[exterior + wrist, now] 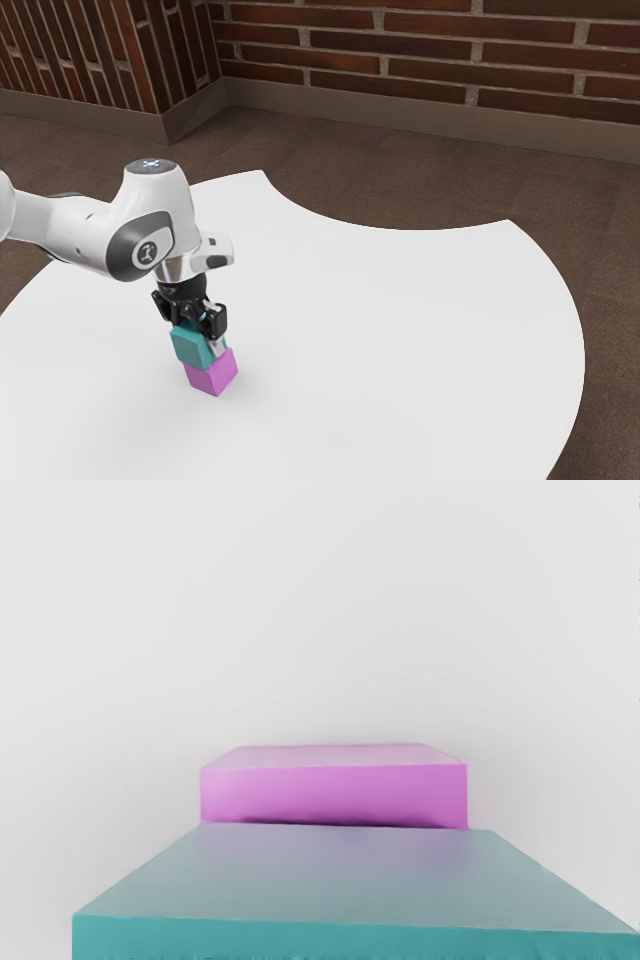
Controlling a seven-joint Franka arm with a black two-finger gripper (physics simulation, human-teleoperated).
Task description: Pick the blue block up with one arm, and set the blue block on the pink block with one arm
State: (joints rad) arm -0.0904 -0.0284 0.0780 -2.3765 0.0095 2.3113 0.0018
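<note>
The blue block (185, 347), teal in colour, sits between the black fingers of my gripper (196, 338), which is shut on it. It is directly on or just above the pink block (213, 376), shifted a little toward the exterior view's left; I cannot tell whether the two touch. The pink block stands on the white table (400, 330) near its front left part. In the wrist view the blue block (350, 890) lies large just under my hand, and the pink block (335, 792) juts out from beneath its far edge.
The white round table has a curved notch at its back edge (330, 215). Brown carpet (420, 170) and brick walls (450, 60) surround it. My white arm (90, 235) comes in from the exterior view's left.
</note>
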